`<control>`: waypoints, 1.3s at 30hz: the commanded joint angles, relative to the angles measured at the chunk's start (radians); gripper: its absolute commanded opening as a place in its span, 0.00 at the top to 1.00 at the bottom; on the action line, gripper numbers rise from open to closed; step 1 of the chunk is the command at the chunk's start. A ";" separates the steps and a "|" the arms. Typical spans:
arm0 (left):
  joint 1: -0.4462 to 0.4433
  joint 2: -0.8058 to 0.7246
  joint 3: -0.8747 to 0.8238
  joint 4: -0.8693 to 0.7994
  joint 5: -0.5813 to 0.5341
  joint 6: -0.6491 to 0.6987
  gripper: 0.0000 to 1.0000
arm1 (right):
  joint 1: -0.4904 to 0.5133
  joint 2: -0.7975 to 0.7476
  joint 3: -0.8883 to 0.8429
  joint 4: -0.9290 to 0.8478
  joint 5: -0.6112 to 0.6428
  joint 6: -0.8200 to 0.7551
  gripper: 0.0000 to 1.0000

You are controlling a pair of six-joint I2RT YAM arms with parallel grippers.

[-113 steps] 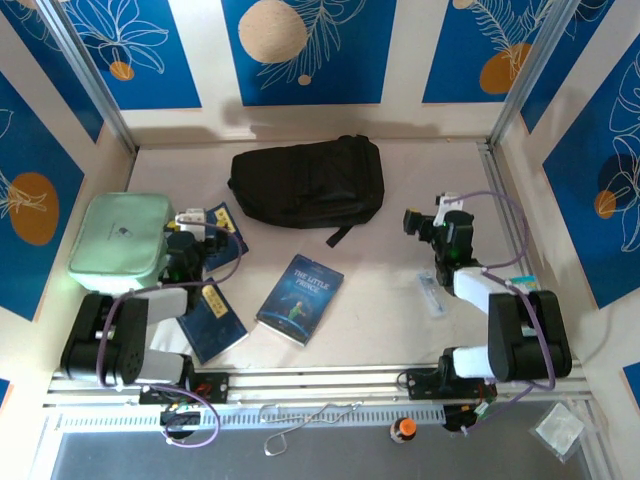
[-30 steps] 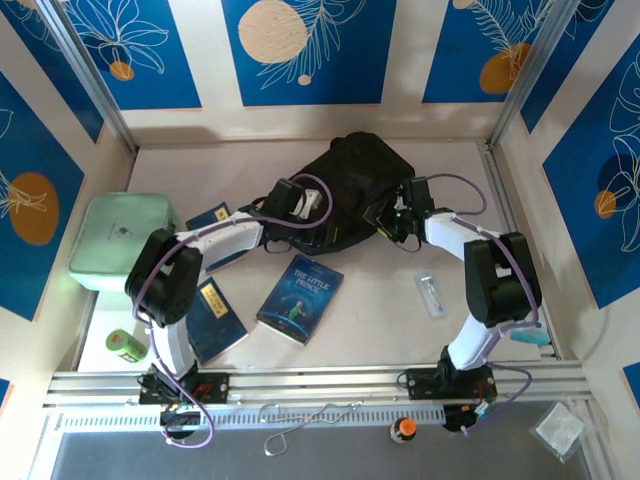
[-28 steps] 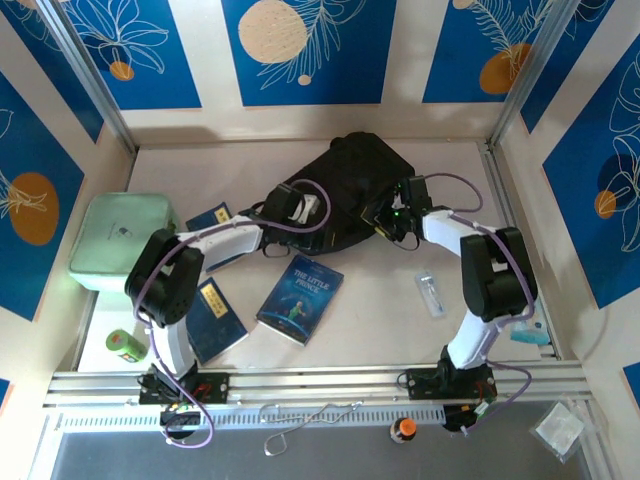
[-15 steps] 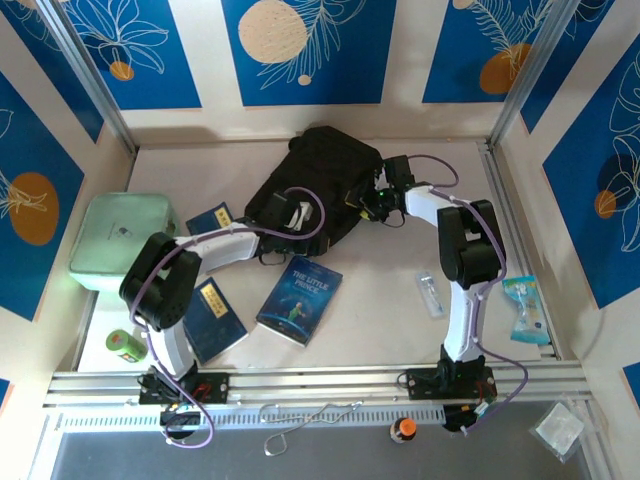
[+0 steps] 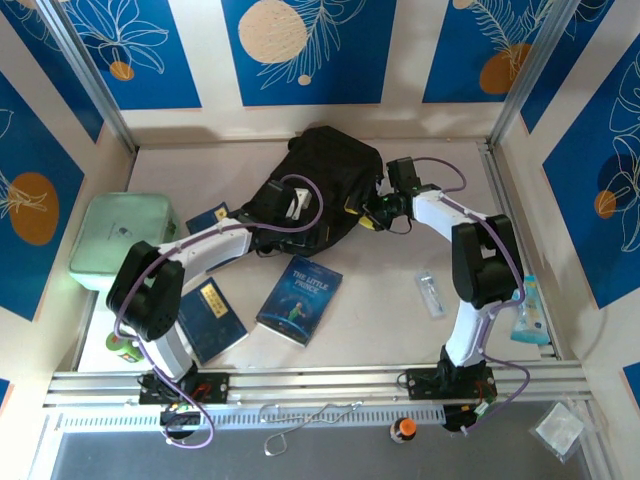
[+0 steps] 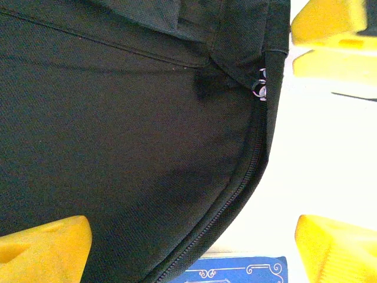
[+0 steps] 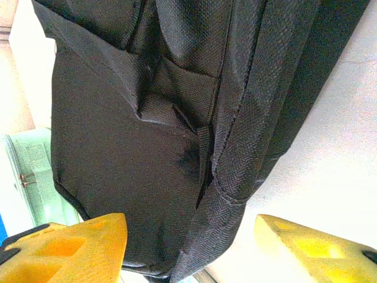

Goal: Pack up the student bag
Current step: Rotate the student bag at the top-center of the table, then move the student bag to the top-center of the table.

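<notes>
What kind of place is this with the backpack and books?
Probably a robot test cell, not a classroom: a table boxed in by blue leaf-print panels, with a metal rail at its near edge and the student bag staged on it.

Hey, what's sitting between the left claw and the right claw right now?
The student bag: in the top view its black fabric lies between the left claw and right claw.

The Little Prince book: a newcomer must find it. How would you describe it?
Start at the large black soft fabric backpack on the pale table. Just in front of it lies a tilted rectangular blue paperback book. Unlike the darker navy booklet to its left, it shows white title lettering.
</notes>
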 commanded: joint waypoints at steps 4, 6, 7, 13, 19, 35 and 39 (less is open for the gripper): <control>-0.006 0.004 0.032 -0.007 0.009 -0.014 0.11 | 0.037 0.051 0.020 0.001 -0.023 0.025 0.44; -0.005 0.000 0.030 -0.005 0.008 -0.017 0.11 | 0.036 0.061 0.017 0.005 -0.019 0.031 0.45; -0.004 -0.002 0.026 -0.003 0.009 -0.020 0.11 | 0.036 0.066 0.011 0.010 -0.016 0.035 0.47; -0.005 -0.011 0.015 0.008 0.014 -0.041 0.11 | 0.033 0.066 -0.044 0.041 -0.002 0.040 0.56; -0.006 -0.011 0.023 0.011 0.038 -0.075 0.11 | 0.021 0.044 -0.128 0.098 0.001 0.053 0.61; -0.016 0.002 0.061 0.025 0.146 -0.111 0.22 | 0.015 0.066 -0.198 0.154 0.011 0.085 0.76; -0.029 0.052 0.095 0.040 0.183 -0.157 0.31 | 0.014 0.064 -0.226 0.182 0.010 0.087 0.81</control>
